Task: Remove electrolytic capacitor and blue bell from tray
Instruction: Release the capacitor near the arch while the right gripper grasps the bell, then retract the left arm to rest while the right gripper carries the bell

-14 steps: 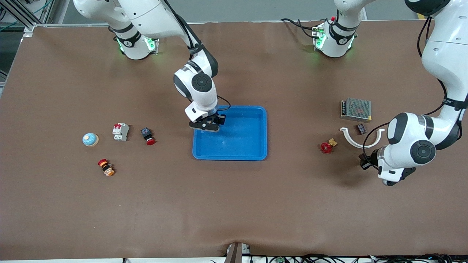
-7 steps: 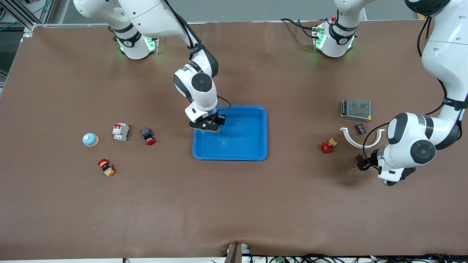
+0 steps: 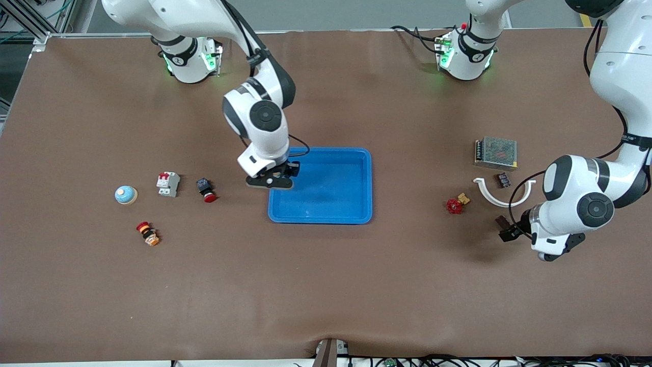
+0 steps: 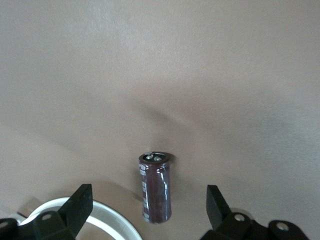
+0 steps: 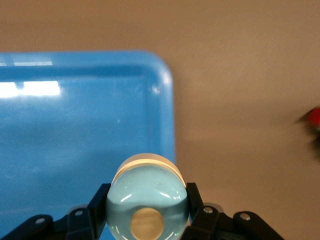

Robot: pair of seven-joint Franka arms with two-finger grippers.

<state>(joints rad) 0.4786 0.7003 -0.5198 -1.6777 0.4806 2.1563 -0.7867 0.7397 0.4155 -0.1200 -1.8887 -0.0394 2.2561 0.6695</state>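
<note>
Front view high over the table facing both bases, left wrist view close, capacitor (image 4: 155, 187) between its jaws, right wrist view close, tray (image 5: 60, 135) (image 3: 351, 196) ahead of its jaws, shared with front view

Both arms are glossy white with rounded shells, dark grey bands at the joints and round black caps on the wrist joints. Green lights glow on each base, black cables trail along the forearms, and black two-finger hands with small silver screws end them: right gripper (image 3: 270, 182), left gripper (image 3: 505, 229)
</note>
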